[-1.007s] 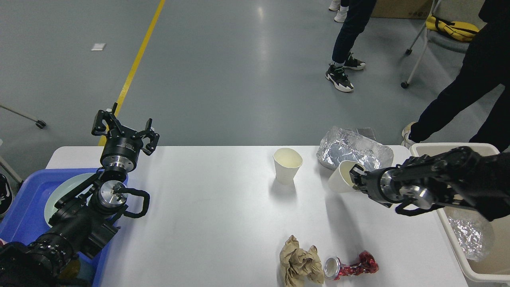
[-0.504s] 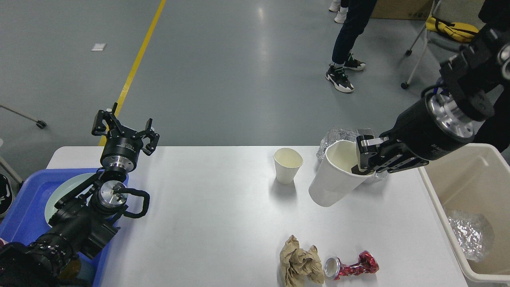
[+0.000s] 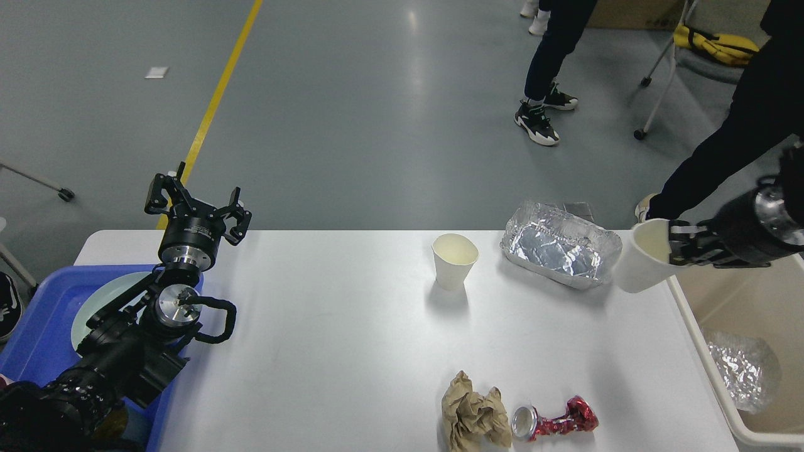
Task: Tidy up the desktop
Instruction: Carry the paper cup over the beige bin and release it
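The white desktop (image 3: 326,326) fills the lower view. My right gripper (image 3: 681,251) is shut on the rim of a white paper cup (image 3: 641,267), held tilted in the air at the desktop's right edge, beside the beige bin (image 3: 710,351). A second paper cup (image 3: 454,260) stands upright at the back middle. A crumpled foil tray (image 3: 559,251) lies right of it. Brown crumpled paper (image 3: 474,414) and a crushed red can (image 3: 553,419) lie at the front. My left gripper (image 3: 196,204) is open above the far left corner, holding nothing.
A blue tray (image 3: 31,326) with a pale green plate (image 3: 94,301) sits at the left under my left arm. The beige bin holds a ball of foil (image 3: 741,370). People's legs (image 3: 553,69) and a chair (image 3: 684,56) stand beyond the table.
My right gripper has carried the paper cup up from in front of the foil tray and then right, to the desktop's right edge by the bin. The left arm has not moved.
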